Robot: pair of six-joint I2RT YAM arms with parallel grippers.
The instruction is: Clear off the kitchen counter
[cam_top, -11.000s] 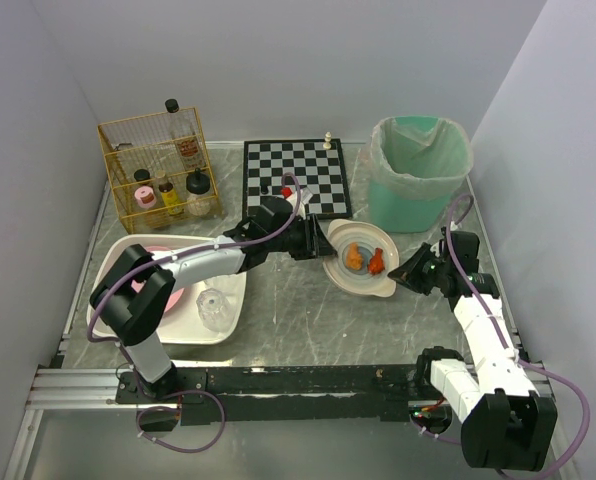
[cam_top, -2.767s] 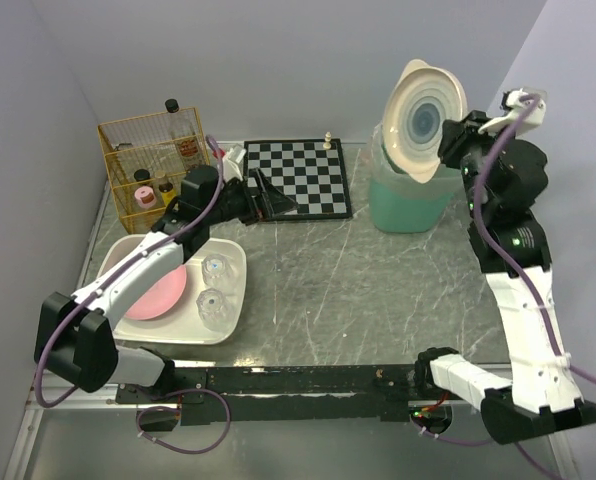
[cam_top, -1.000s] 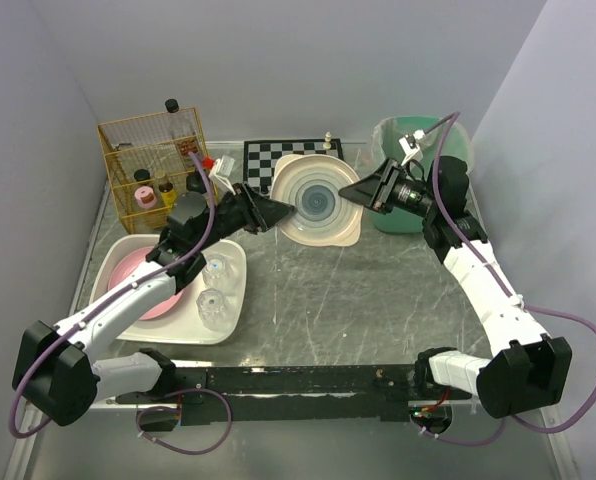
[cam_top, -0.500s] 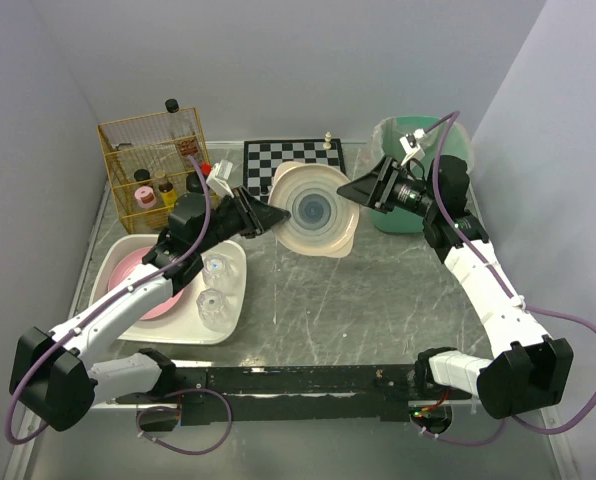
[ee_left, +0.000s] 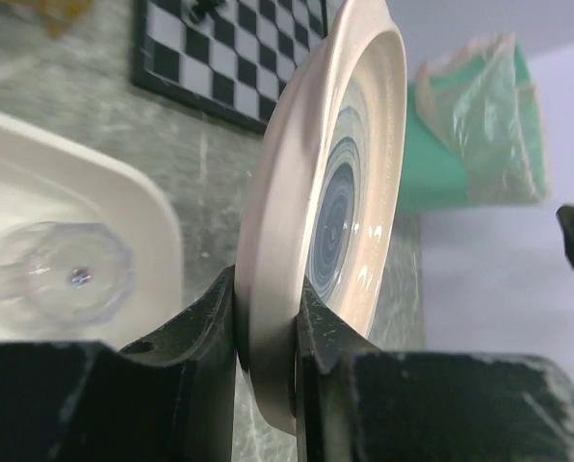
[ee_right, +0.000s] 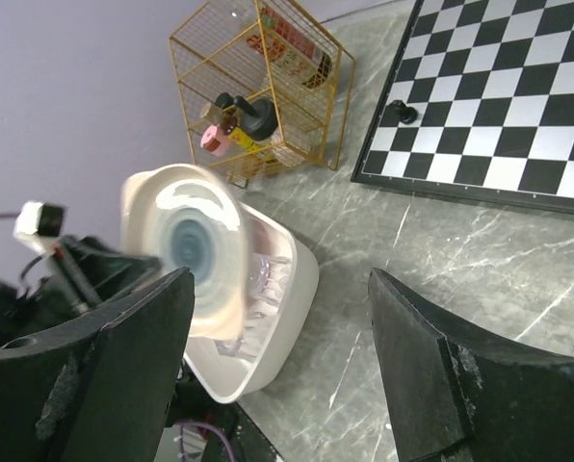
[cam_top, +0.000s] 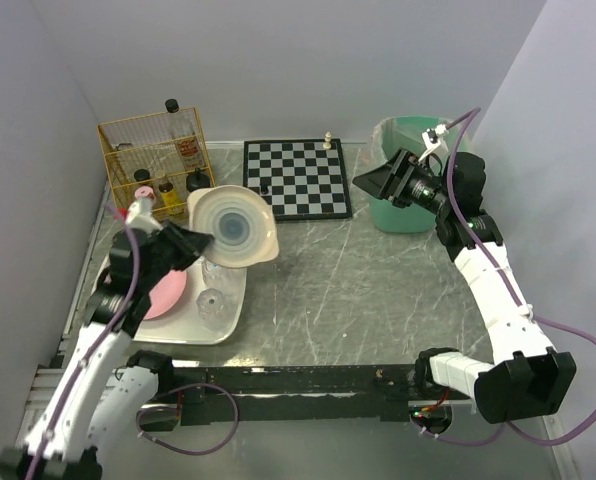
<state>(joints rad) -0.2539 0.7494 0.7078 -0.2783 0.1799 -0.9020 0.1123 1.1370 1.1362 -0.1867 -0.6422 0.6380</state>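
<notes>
A cream plate (cam_top: 234, 227) with blue rings hangs tilted on edge above the right end of the white tub (cam_top: 128, 330). My left gripper (cam_top: 198, 239) is shut on its left rim. In the left wrist view both fingers (ee_left: 198, 318) clamp the rim of the plate (ee_left: 350, 183). My right gripper (cam_top: 364, 183) stands open and holds nothing, in the air beside the green bin (cam_top: 418, 210), well right of the plate. The right wrist view shows the plate (ee_right: 184, 245) far off beyond the open fingers (ee_right: 114, 356). The grey marble kitchen counter (cam_top: 358, 290) lies below.
The tub holds a pink plate (cam_top: 163, 295) and two clear glasses (cam_top: 210, 305). A yellow wire rack (cam_top: 153, 165) with bottles stands at the back left. A chessboard (cam_top: 296, 178) with a few pieces lies at the back middle. Walls close in on all sides.
The plate passed from my right gripper to my left. My left arm swung it left over the tub. My right gripper opened and drew back toward the bin.
</notes>
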